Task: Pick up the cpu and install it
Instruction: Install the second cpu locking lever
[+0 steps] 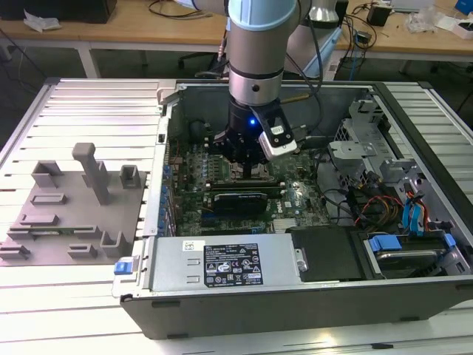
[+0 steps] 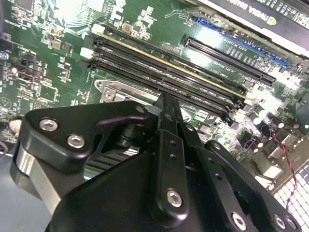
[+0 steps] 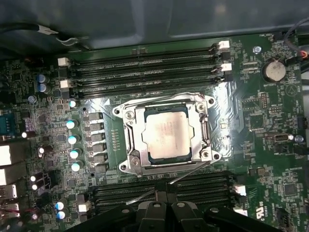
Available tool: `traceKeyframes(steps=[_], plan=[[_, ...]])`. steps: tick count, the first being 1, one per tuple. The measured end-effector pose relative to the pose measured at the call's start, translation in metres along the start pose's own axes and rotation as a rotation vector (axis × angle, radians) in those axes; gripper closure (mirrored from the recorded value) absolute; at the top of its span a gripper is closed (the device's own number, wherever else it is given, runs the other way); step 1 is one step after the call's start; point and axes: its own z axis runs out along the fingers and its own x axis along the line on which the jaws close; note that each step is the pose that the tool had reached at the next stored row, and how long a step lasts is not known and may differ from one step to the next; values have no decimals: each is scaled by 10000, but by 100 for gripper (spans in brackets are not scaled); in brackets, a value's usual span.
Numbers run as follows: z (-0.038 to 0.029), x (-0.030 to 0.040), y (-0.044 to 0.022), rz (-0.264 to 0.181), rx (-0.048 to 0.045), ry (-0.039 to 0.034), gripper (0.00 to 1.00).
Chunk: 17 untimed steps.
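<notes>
The cpu (image 3: 166, 135), a flat square chip with a silver-grey top, lies inside the metal socket frame (image 3: 126, 136) on the green motherboard (image 3: 251, 145). It sits level and square to the frame. A thin wire lever (image 3: 193, 171) runs slantwise off the frame's corner toward my gripper. In the first wrist view my gripper (image 3: 164, 195) hovers beside the socket over the memory slots, fingers closed together and holding nothing. The second wrist view has the same black gripper (image 2: 165, 104) closed above the slots. In the exterior view the gripper (image 1: 247, 166) hangs low inside the open computer case (image 1: 295, 310).
Memory slots (image 3: 145, 72) flank the socket on both sides. A graphics card (image 1: 236, 200) lies near the gripper. A power supply (image 1: 222, 262), drive cage (image 1: 355, 140) and coloured cables (image 1: 384, 203) crowd the case. A grey fixture (image 1: 74, 207) stands outside it at the exterior view's left.
</notes>
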Motion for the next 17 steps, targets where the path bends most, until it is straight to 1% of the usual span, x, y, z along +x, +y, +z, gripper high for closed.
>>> traceKeyframes(steps=[6, 9, 13, 15, 17], plan=[[46, 21, -1, -3, -1, 0, 89], [74, 43, -3, -4, -1, -1, 89], [105, 88, -8, -4, 0, 0, 89], [135, 128, -11, -5, -1, -4, 89], [146, 153, -15, -4, -1, -10, 89]])
